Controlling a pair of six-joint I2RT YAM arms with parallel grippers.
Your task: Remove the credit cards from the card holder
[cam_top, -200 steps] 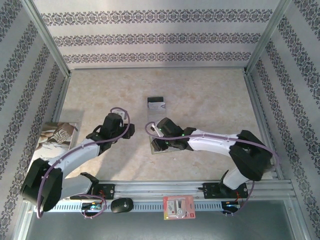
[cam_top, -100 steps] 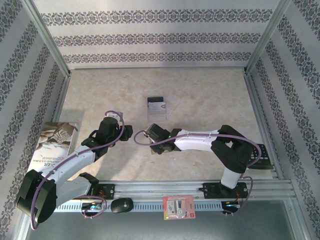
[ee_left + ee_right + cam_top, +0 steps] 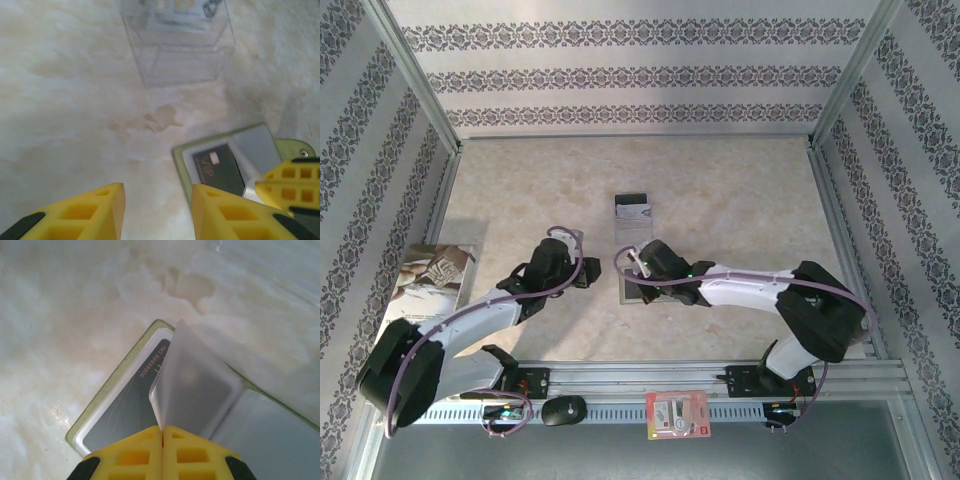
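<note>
The olive-green card holder (image 3: 632,293) lies open on the table in front of both arms. A black credit card (image 3: 130,405) sits in its left pocket, also seen as a black card (image 3: 220,167) marked VIP. My right gripper (image 3: 162,432) is shut on a greyish see-through inner leaf (image 3: 195,385) of the card holder (image 3: 115,377) and holds it lifted off the black card. My left gripper (image 3: 157,210) is open just left of the card holder (image 3: 176,152), its right finger (image 3: 225,215) over the holder's near corner. A clear plastic box with cards in it lies further back.
A printed booklet (image 3: 430,285) lies at the left wall. A red-and-white packet (image 3: 677,413) and a black mouse (image 3: 563,410) rest on the front rail. Metal frame posts and patterned walls close in the table on three sides.
My right gripper has shut on the holder's grey leaf and pulled back slightly to the right. My left gripper has moved right and nearer, closer to the holder.
</note>
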